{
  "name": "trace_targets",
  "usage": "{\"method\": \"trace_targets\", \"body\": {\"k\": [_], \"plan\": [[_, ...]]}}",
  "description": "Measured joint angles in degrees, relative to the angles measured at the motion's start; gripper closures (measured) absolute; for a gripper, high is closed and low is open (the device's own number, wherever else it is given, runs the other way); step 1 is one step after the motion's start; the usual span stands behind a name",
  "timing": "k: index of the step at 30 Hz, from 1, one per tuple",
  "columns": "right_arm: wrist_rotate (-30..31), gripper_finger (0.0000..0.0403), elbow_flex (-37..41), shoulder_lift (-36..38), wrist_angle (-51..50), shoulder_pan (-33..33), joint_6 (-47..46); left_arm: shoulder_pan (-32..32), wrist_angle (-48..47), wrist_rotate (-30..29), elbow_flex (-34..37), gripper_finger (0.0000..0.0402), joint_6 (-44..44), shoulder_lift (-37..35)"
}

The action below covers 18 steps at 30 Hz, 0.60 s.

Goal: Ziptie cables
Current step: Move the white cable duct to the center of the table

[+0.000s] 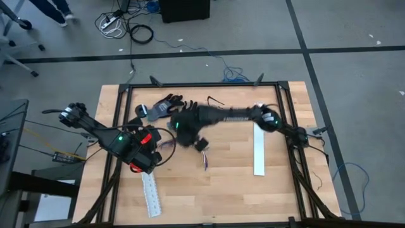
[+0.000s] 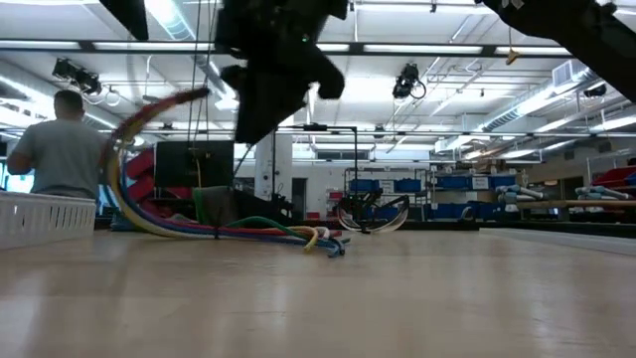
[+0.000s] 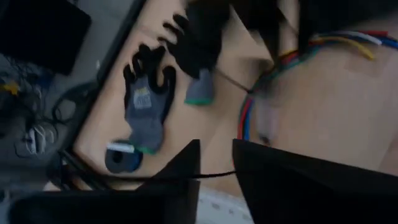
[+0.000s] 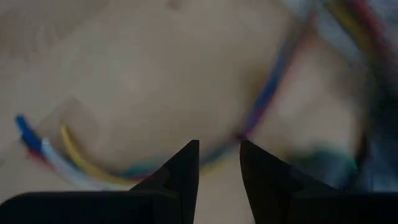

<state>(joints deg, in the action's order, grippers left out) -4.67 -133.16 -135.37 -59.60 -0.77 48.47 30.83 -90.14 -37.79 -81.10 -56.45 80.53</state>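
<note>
The cables (image 1: 167, 145), a bundle of thin coloured wires, lie left of the table's middle between my two grippers. In the low view the bundle (image 2: 199, 227) runs along the tabletop, then arcs up on the left toward my right gripper (image 1: 196, 140). That gripper reaches in from the right and is part open. My left gripper (image 1: 147, 158) hovers at the left, open (image 3: 216, 144). A thin black strand (image 3: 217, 175) crosses low in its gap; whether it touches the fingers I cannot tell. My right gripper (image 4: 219, 144) has nothing between its two fingers. The fingers slant down from above. One end of the bundle is raised, and the other end rests on the table.
Two grey-and-black work gloves (image 1: 166, 106) lie at the far side. One long plain white strip (image 1: 259, 149) lies at the right. Another white strip (image 1: 150, 193) lies near the front left. Black frame rails (image 1: 281, 107) border the work area. A person stands beyond the table (image 2: 60, 149).
</note>
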Motion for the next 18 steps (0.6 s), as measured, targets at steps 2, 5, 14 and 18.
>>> {"method": "trace_targets", "body": {"k": [2,5,14,18], "plan": [[-2.6,0.0292,0.0,1.9,-2.7,-3.1,-2.3,0.0,0.1,1.7,0.0,0.029,-1.7,0.3],[-8.6,0.0292,0.0,4.1,-4.7,-7.7,-4.9,0.5,0.1,3.9,0.0,0.0268,-4.7,0.6],[-15.4,0.0292,0.0,9.1,-5.2,-18.9,-6.2,7.6,12.0,5.1,0.0,0.0249,-1.2,4.1],[-19.3,0.0292,0.0,11.1,-6.4,-22.7,-5.1,8.5,13.7,13.2,0.0,0.0233,-12.1,6.6]]}}
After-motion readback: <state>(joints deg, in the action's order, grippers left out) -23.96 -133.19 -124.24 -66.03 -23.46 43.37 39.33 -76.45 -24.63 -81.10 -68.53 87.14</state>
